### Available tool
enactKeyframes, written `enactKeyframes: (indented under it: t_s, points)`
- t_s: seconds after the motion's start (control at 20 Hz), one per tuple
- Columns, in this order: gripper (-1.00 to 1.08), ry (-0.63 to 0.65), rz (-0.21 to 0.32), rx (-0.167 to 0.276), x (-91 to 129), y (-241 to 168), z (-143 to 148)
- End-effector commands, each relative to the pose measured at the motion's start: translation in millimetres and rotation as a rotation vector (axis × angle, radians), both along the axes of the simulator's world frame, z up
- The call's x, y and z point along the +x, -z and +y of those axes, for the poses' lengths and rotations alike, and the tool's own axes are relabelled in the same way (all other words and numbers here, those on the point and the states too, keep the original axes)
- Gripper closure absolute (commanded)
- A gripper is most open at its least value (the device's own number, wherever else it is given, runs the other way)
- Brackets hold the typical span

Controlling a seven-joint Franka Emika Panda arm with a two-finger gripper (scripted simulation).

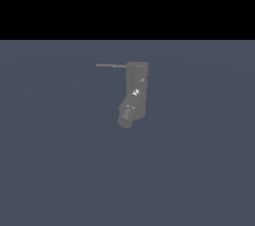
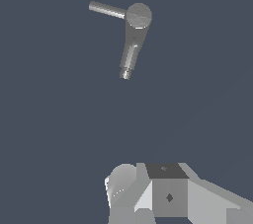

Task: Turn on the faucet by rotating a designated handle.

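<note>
The faucet (image 1: 135, 90) stands alone on a plain, flat blue-grey floor (image 1: 60, 170) that runs back to a straight edge, and behind this edge there is only black background (image 1: 127, 1). In the exterior view the thin handle (image 1: 110, 65) goes out from the flat round top toward 9 o'clock, while the thick spout (image 1: 127, 114) points down toward about 7 o'clock. In the wrist view only pale grey parts of the gripper (image 2: 168, 193) are seen, well apart from the faucet, and I cannot tell if its fingers are spread or closed.
</note>
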State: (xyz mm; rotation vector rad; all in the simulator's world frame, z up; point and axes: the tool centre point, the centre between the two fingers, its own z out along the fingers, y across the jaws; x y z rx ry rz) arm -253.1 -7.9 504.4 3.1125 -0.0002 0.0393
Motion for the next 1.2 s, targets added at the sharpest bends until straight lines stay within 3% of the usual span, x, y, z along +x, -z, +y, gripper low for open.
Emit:
enactKeyframes:
  t_s: [0.0, 0.55, 1.15]
  points:
    - [1.08, 0.0, 0.0, 0.0, 0, 0, 0]
    - [1.08, 0.063, 0.0, 0.002, 6, 11, 13]
    - [1.08, 0.27, 0.0, 0.008, 32, 47, 55]
